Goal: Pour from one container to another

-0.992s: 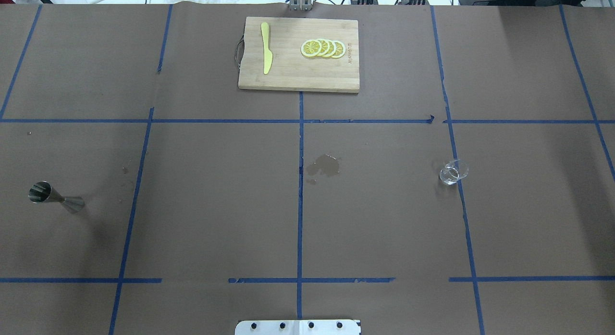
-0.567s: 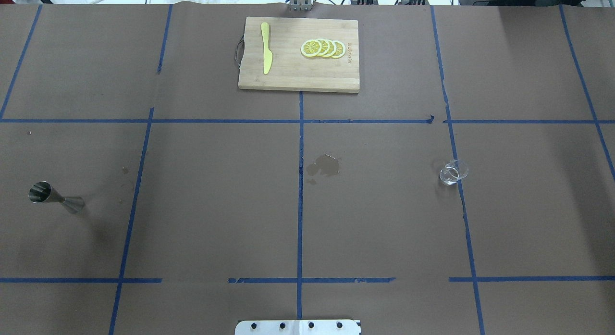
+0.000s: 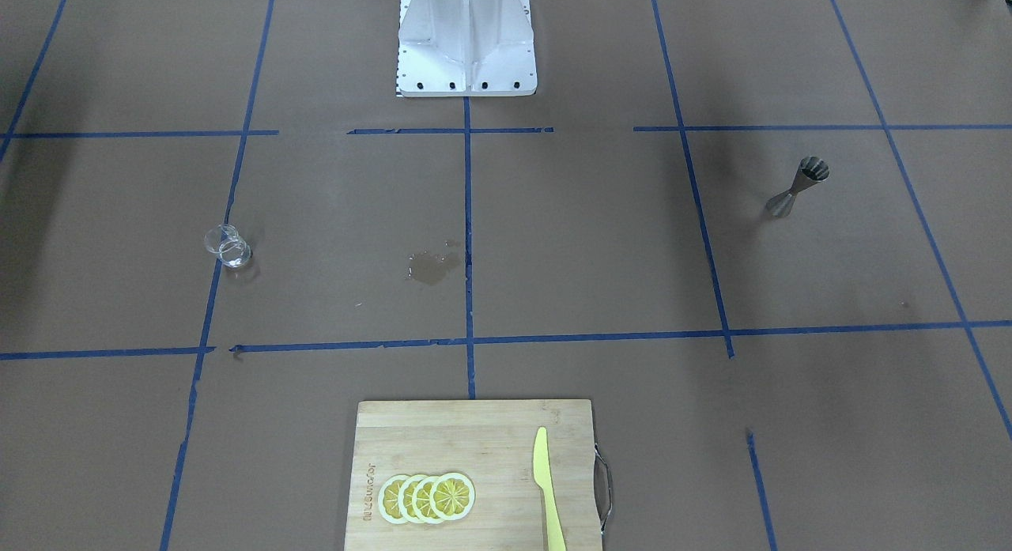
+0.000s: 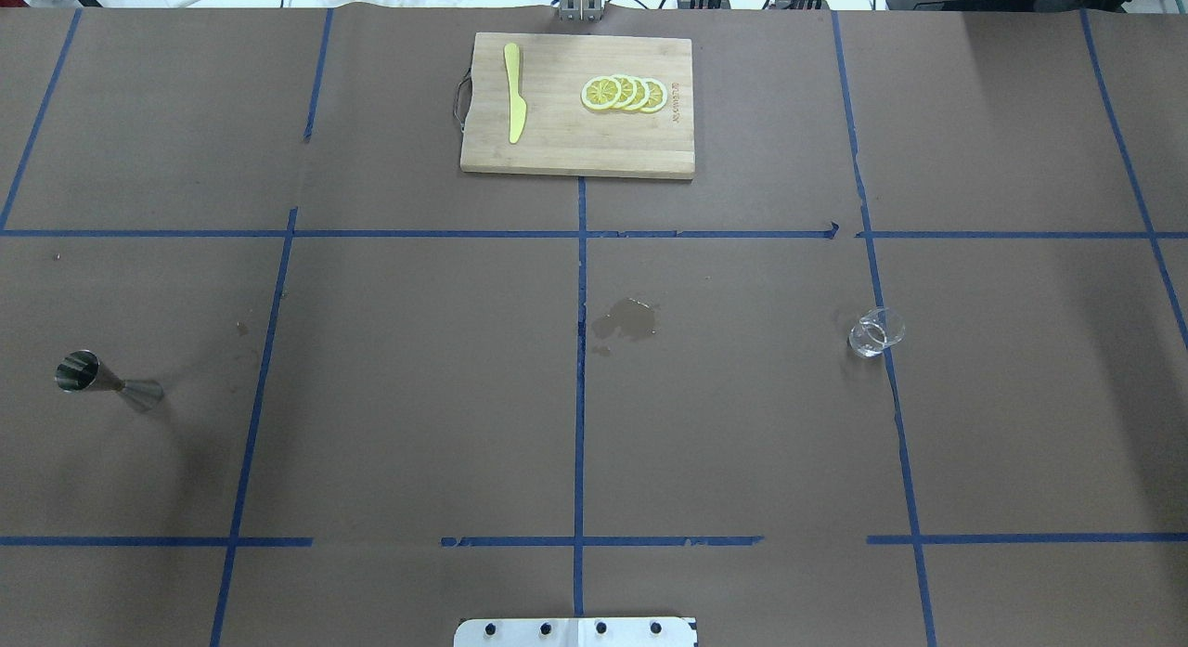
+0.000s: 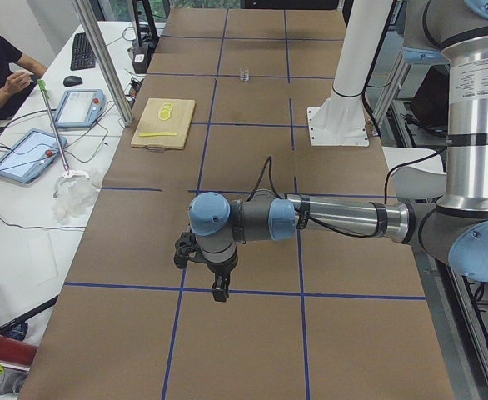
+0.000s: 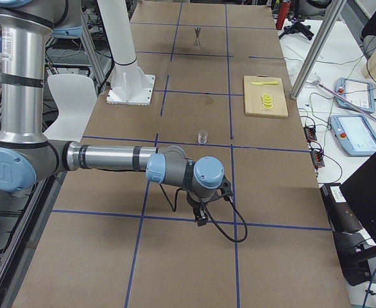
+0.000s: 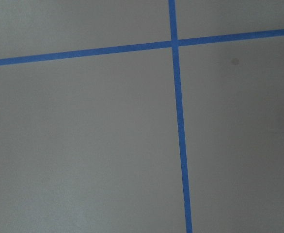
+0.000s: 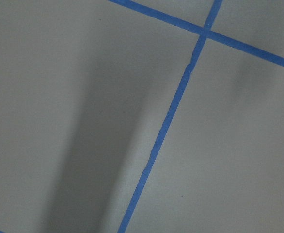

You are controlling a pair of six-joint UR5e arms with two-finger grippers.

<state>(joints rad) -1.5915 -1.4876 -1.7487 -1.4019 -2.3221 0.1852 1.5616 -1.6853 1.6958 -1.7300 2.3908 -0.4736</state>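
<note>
Both arms share one build. The left arm (image 5: 344,218) is a brushed silver tube ringed by thin black bands, joined by dark grey housings with rounded light-blue caps (image 5: 209,212). A thin black cable (image 5: 269,171) arches from its wrist toward 12 o'clock. Black end fittings (image 5: 198,250) hang below that wrist.

The right arm (image 6: 111,157) has the same silver tube, black bands and blue caps (image 6: 207,173), and its shoulder cap (image 6: 5,170) bears a faint emblem. Its black cable (image 6: 236,234) trails off toward 4 o'clock.

The white pedestal (image 5: 356,58) is a round column on a flat white base plate (image 3: 466,77), with four dark screws (image 3: 466,85) along the plate's 6 o'clock edge.
</note>
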